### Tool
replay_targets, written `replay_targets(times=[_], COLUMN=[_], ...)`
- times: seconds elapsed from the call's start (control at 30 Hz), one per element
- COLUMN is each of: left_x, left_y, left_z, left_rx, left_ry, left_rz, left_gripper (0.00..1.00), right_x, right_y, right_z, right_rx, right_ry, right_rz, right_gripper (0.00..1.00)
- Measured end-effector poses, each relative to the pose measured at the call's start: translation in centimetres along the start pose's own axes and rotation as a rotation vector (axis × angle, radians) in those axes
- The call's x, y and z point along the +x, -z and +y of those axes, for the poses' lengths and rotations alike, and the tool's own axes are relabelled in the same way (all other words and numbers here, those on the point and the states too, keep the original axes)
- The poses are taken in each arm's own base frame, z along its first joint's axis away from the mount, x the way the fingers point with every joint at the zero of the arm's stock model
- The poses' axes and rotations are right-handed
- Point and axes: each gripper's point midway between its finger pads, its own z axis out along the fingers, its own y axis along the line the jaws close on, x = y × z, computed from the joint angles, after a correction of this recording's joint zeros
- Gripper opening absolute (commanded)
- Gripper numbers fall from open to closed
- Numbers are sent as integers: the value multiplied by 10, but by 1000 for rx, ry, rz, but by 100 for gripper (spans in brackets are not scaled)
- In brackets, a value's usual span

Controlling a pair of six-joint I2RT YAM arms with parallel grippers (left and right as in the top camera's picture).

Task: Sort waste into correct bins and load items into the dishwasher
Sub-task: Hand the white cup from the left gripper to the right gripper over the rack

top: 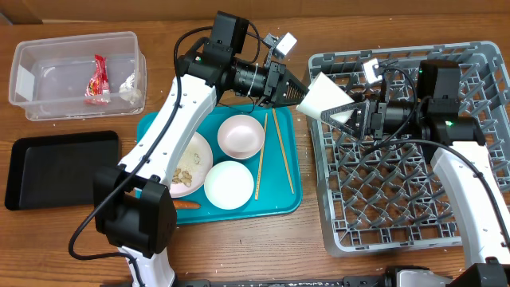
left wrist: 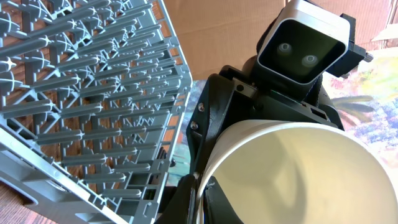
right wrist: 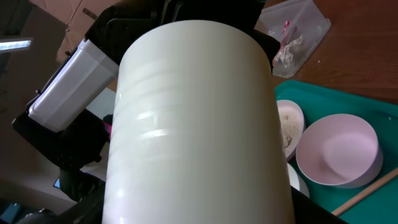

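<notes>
Passing the white cup (top: 325, 97) across: left gripper (top: 300, 97) pinches its rim shut, right gripper (top: 349, 113) stands wide around its far end, contact unclear. Right should clamp firmly before left lets go.

a robotics lab bench staged as a kitchen clean-up station, not a real kitchen. two white-and-black robot arms (top: 179, 112) stand at a wooden worktop (top: 72, 239) that carries a grey dish rack (top: 398, 199), a teal serving tray (top: 275, 203) with bowls (top: 241, 135), a clear tub (top: 48, 72) and a black tray (top: 56, 167). plain cardboard boxes (left wrist: 217, 31) stand behind.
</notes>
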Motion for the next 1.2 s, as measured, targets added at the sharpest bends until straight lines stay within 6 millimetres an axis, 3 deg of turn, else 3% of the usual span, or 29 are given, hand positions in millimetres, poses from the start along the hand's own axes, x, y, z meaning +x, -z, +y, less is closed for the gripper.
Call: replay_targets(times=[0.67, 0.83, 0.97, 1.1, 1.2], left_x=[-3, -3, -3, -2, -5], left_y=[3, 3, 3, 3, 4], left_z=[-1, -1, 0, 5, 11], left_rx=[-7, -7, -14, -41, -76], left_ry=[-4, -3, -3, -9, -4], left_rz=[-10, -10, -11, -16, -30], left_gripper=[4, 4, 15, 40, 42], right_x=[-13, -13, -15, -20, -25], right_y=[0, 0, 0, 5, 12], right_z=[-2, -3, -4, -10, -20], right_rx=[23, 28, 36, 72, 125], right_ry=[103, 102, 116, 144, 128], right_rz=[-23, -24, -27, -48, -71], right_gripper=[62, 55, 50, 43, 42])
